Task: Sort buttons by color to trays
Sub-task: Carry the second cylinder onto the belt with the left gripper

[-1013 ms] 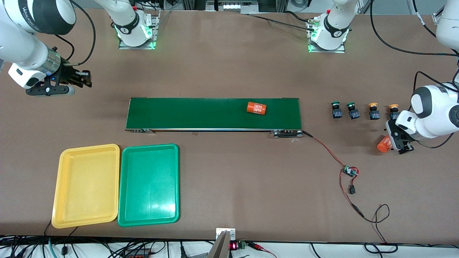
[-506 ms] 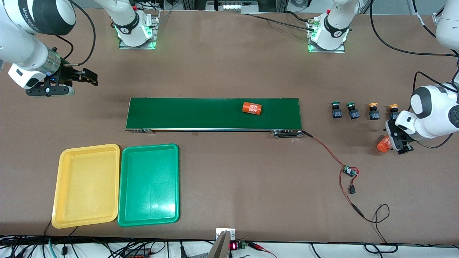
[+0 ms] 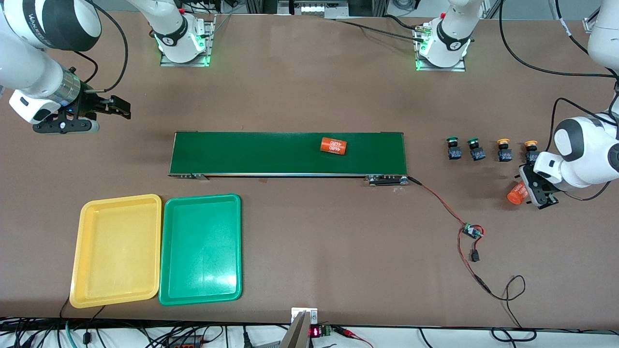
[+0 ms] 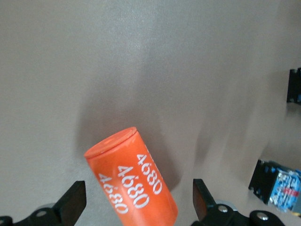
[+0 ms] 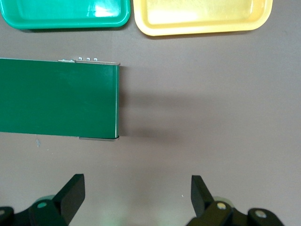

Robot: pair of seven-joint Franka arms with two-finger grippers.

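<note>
The table (image 3: 309, 92) carries a long dark-green belt (image 3: 251, 153), its long axis running between the two arms' ends. On it, toward the left arm's end, lies an orange cylinder (image 3: 333, 146) on its side, white print reading "4680". The yellow tray (image 3: 116, 250) and green tray (image 3: 200, 249) sit side by side, edges nearly touching, nearer the front camera than the belt, at the right arm's end, the yellow one outermost.

The right gripper (image 3: 113, 107) hangs over bare table just off the belt's end, fingers spread wide, nothing between them.

The left gripper (image 3: 534, 189) has its fingers spread on either side of a second orange cylinder (image 4: 131, 176), also marked "4680", tilted.

The four buttons (image 3: 488, 149) lie on their sides in a row near the left gripper, caps pointing away from the front camera: two green toward the belt, two yellow-orange toward the left arm.
</note>
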